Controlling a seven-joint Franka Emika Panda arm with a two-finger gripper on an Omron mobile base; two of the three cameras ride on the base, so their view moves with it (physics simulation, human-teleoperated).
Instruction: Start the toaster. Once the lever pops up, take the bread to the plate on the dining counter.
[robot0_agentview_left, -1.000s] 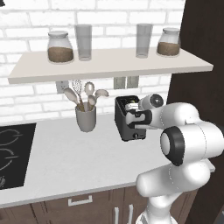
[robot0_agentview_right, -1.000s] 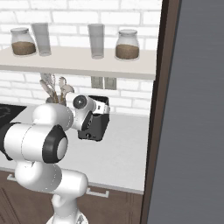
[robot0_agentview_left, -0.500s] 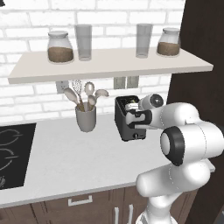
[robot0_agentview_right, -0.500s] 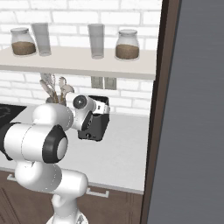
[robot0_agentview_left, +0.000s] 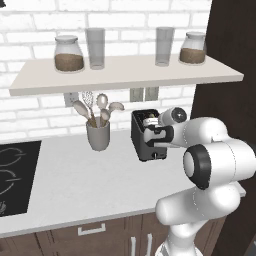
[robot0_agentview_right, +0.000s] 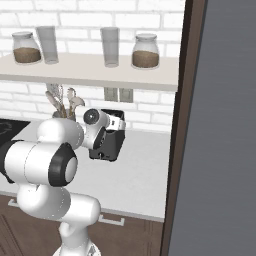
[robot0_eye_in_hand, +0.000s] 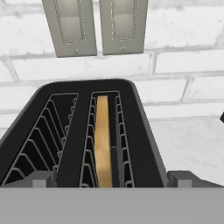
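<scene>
Where readable, no toaster (robot0_eye_in_hand: 144, 131) lettering

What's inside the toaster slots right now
In the hand view, the toaster holds one bread slice standing on edge in its right slot; the left slot shows bare wire guides. The slice's lower part is hidden in the slot.

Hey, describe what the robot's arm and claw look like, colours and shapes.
The arm is glossy white, built of rounded, bulbous segments with dark grey-black rings at the joints. The claw ends in two small dark grey, blocky finger tips. No cables are visible.
</scene>
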